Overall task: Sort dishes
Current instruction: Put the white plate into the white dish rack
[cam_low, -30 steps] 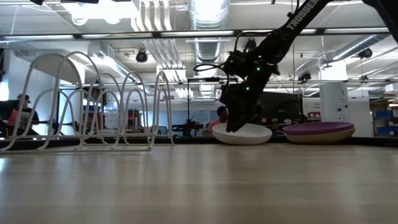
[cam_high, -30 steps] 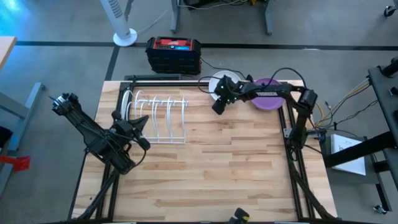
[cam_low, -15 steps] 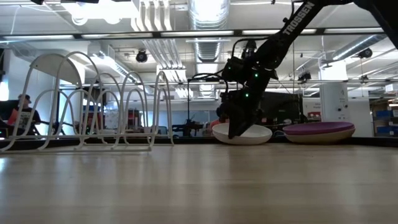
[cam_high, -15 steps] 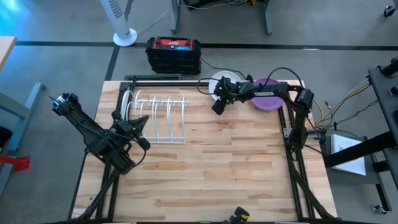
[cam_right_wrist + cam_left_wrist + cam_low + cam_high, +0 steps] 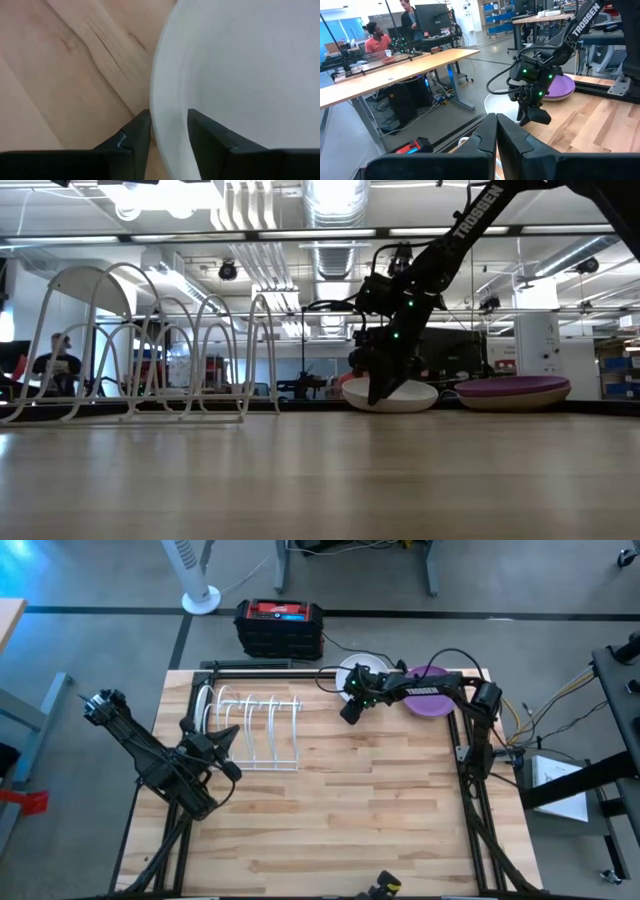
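A white dish (image 5: 356,668) rests on its base at the table's far edge, and a purple dish (image 5: 432,700) sits on the table just to its right. My right gripper (image 5: 350,712) reaches in from the right and is down at the white dish's near-left rim, open around it. In the low view the white dish (image 5: 405,396) and the purple dish (image 5: 512,391) both lie flat on the wood. My left gripper (image 5: 496,131) is shut on nothing and waits at the near left corner of the wire rack (image 5: 250,725). My right gripper has the white dish's rim (image 5: 167,125) between its two fingers. One finger (image 5: 134,134) is outside the wall and the other (image 5: 210,134) is inside the hollow. The fingers come from above, slanting down. The dish sits level with its base on the table (image 5: 300,470).
The white wire dish rack (image 5: 150,350) stands at the far left of the table. A black and red box (image 5: 279,625) and a fan base (image 5: 200,598) are on the floor beyond the far edge. People sit at desks in the room behind. The near half of the table is bare wood.
My right gripper has sunk a little and come down onto the white dish's rim. The dish has stayed where it was on the table.
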Tool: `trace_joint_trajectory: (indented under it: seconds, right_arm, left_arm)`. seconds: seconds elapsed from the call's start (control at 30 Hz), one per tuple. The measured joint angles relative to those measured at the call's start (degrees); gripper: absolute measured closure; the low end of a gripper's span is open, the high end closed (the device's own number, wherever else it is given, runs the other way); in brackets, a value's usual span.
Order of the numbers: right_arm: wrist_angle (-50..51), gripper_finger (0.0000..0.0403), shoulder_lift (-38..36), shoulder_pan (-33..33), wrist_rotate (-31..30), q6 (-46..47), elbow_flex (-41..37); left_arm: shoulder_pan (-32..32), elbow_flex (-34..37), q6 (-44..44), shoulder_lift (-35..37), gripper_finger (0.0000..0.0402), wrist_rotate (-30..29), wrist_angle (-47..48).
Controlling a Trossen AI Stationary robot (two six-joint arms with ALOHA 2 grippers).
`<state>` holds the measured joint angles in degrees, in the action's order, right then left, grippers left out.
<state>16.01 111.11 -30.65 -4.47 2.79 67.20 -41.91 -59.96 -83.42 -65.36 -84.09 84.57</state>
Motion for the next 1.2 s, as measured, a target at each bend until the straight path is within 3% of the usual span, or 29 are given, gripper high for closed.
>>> trace_joint_trajectory:
  seconds: [0.43, 0.8, 1.2]
  right_arm:
    - [-0.1, 0.0378, -0.11, 0.09, 0.38, -0.51, 0.09]
    - [0.26, 0.0362, -0.15, 0.28, 1.51, 0.12, 0.11]
    - [4.77, 0.0399, -3.72, 1.76, 1.46, 0.23, 0.13]
  left_arm:
    - [0.0, 0.0, 0.0, 0.0, 0.0401, -0.46, -0.15]
    - [0.0, 0.0, 0.44, 0.0, 0.0402, -0.49, -0.39]
    - [0.01, 0.0, 0.44, 0.0, 0.0401, -0.59, -0.4]
